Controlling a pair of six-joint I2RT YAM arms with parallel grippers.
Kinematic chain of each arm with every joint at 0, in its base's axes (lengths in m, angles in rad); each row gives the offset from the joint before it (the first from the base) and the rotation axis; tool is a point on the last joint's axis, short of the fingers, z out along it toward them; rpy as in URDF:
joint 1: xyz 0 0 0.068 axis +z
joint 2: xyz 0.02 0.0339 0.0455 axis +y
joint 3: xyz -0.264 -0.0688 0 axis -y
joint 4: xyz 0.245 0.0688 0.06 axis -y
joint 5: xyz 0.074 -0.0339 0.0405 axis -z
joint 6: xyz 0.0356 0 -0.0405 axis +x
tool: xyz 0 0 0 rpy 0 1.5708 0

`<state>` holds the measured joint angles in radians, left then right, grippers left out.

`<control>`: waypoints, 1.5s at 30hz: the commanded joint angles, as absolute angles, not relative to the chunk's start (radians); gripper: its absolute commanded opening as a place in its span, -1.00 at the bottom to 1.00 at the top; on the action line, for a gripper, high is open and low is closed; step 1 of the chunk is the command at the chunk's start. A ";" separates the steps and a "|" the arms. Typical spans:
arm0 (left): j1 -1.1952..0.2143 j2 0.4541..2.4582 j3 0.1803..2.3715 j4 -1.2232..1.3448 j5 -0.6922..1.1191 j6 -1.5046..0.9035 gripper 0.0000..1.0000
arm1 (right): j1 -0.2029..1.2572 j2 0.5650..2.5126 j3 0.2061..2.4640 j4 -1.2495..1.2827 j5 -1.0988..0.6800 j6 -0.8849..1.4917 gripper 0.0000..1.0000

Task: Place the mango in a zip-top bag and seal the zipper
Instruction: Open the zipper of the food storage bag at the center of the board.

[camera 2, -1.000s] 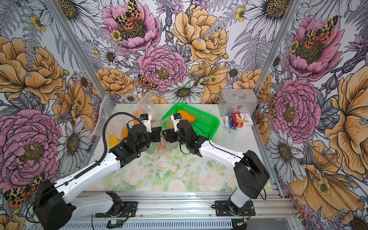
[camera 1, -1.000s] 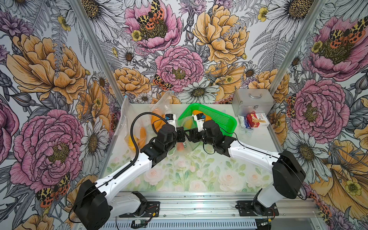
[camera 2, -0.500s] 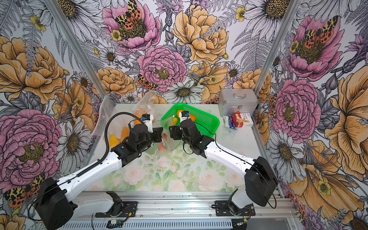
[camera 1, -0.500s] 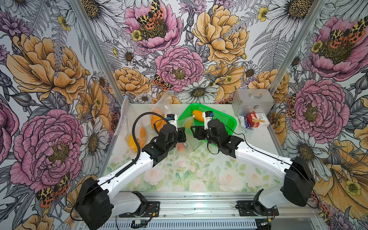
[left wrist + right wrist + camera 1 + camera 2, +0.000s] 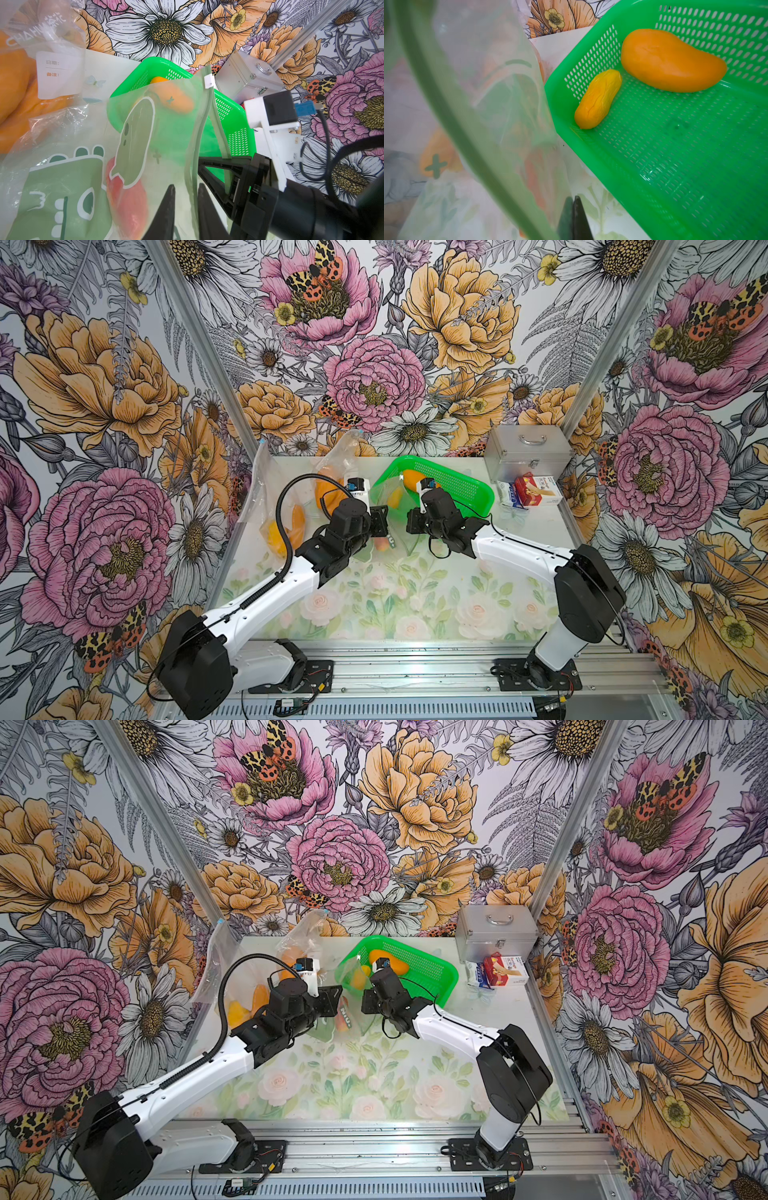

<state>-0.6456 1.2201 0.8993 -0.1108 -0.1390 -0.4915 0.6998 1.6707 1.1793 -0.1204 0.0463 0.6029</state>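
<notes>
Walls (image 5: 374,377) on three sides: dense flower wallpaper with pink and orange blooms, white daisies, spotted moths. Back wall beyond jaws, side walls flanking them. Silver metal posts (image 5: 208,352) rise at both back corners. Tabletop (image 5: 415,605) beneath jaws: pale rose-and-leaf print, glossy, faint glare. Slotted metal rail (image 5: 415,672) along near edge, well behind jaws. Light bright, even; shadows soft.

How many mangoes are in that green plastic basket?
2. A large smooth orange mango lies on the green perforated basket's floor; a small wrinkled yellow one close beside it, by a corner. Others may be hidden.
</notes>
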 commanded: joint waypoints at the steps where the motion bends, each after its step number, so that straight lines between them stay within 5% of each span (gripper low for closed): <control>1: -0.634 1.238 0.925 -0.125 -0.100 -0.496 0.00 | 0.703 1.638 1.209 -0.095 0.015 0.558 -1.00; 11: -0.648 1.286 0.994 -0.121 -0.084 -0.480 0.90 | 0.706 1.619 1.206 -0.094 0.003 0.545 -1.00; 25: -0.665 1.434 1.072 -0.197 -0.202 -0.424 0.91 | 0.715 1.605 1.207 -0.084 0.000 0.544 -1.00; 29: -0.664 1.437 1.056 -0.207 -0.278 -0.414 0.56 | 0.715 1.596 1.204 -0.086 0.015 0.545 -1.00; 35: -0.664 1.452 1.056 -0.225 -0.293 -0.413 0.53 | 0.716 1.593 1.209 -0.086 0.018 0.543 -1.00; 38: -0.659 1.451 1.048 -0.235 -0.293 -0.410 0.12 | 0.713 1.587 1.206 -0.088 0.037 0.538 -1.00; 42: -0.639 1.409 1.022 -0.255 -0.281 -0.397 -0.85 | 0.691 1.583 1.209 -0.141 0.112 0.534 -1.00; 43: -0.633 1.391 1.020 -0.273 -0.278 -0.388 -1.00 | 0.680 1.587 1.214 -0.162 0.132 0.534 -1.00; 45: -0.625 1.359 1.034 -0.329 -0.272 -0.357 -1.00 | 0.657 1.595 1.226 -0.207 0.174 0.536 -1.00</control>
